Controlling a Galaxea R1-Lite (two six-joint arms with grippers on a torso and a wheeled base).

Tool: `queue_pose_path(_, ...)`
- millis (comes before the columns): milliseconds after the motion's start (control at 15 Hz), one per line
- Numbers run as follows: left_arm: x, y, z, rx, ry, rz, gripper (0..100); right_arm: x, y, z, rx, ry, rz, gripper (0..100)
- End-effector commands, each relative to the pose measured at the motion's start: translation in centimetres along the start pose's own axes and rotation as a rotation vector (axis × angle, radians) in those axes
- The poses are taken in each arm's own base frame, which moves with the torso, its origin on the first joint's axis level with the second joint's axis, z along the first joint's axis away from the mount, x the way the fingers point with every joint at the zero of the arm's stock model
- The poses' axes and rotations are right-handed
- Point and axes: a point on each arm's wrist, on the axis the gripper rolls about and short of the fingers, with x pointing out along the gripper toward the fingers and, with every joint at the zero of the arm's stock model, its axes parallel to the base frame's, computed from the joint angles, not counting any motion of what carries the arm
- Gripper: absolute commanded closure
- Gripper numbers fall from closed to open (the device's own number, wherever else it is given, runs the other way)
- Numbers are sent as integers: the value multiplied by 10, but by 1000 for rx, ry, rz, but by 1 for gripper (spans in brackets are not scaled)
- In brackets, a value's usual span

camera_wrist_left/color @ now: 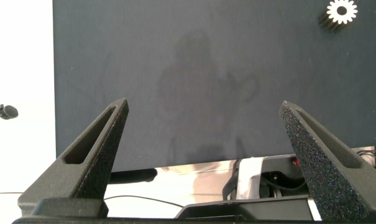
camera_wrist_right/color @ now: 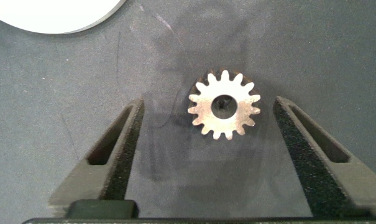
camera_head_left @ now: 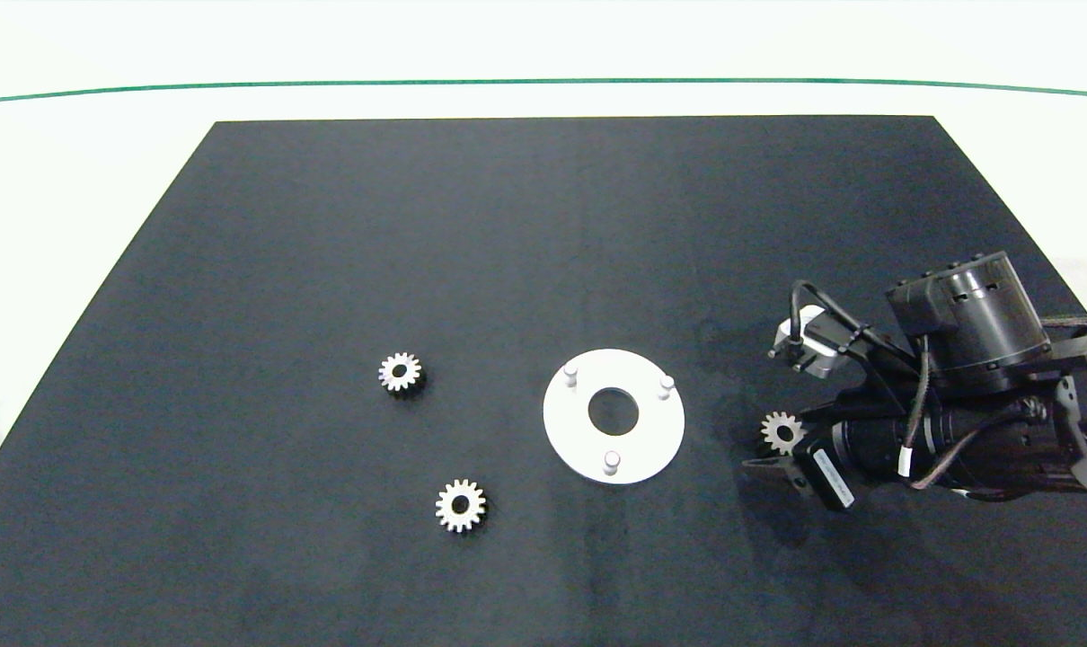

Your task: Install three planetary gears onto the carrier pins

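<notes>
The right gripper point(camera_wrist_right/color: 206, 134) hangs low over the black mat point(camera_head_left: 328, 225) near its right edge, its two grey fingers spread wide with one planetary gear point(camera_wrist_right/color: 224, 104) lying flat between them, clear of both pads. In the head view that same gear point(camera_head_left: 782, 431) shows just at the tip of the dark arm, a little to the right of the white disc point(camera_head_left: 651, 440), whose curved edge also shows in the right wrist view. The three carrier pins point(camera_head_left: 612, 461) stand bare in a triangle around the disc's centre hole, so no gear is mounted yet. The step in hand looks like the first pickup: the fingers bracket the gear but have not closed. The next move likely calls for settling lower, pinching the gear across its teeth, and keeping it level so its bore can meet a pin squarely. Two more gears lie on the mat on the disc's other side, one point(camera_head_left: 402, 372) toward the middle and one point(camera_head_left: 461, 505) nearer the front edge. The left gripper point(camera_wrist_left/color: 203, 158) is out of the head view, wide open and empty over the mat's edge.
</notes>
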Motion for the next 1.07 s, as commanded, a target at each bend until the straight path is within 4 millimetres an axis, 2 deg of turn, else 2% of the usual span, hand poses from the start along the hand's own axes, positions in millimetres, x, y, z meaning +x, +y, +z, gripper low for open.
queue_pose_path(67, 0, 0, -1, 1, 2, -1, 0, 1, -2, 0, 2, 4, -5, 21)
queue_pose_path(1067, -1, 0, 0, 2, 0, -5, 0, 8, -7, 4, 13, 8, -13, 51)
